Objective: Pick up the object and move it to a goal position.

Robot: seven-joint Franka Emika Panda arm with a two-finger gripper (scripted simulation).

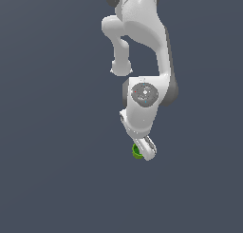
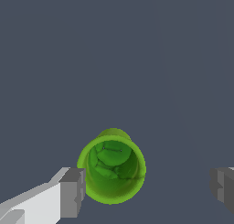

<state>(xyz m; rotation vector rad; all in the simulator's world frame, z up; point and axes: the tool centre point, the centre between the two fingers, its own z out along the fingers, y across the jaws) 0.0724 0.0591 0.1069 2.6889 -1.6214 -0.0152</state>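
Surface (image 1: pixel 47 179) plain dark grey-blue, featureless; claw (image 2: pixel 146 189) spread apart, one finger touching green cup (image 2: pixel 112 170)

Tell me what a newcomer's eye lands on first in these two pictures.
First the bright green cup, the only colour against plain dark grey ground; in the wrist view its hollow top faces the camera. Next the open gripper: one grey finger pad sits right beside the cup, the other stands well apart. In the exterior view, the white arm hangs over it.

A plain dark grey-blue surface (image 1: pixel 52 132) fills the background.
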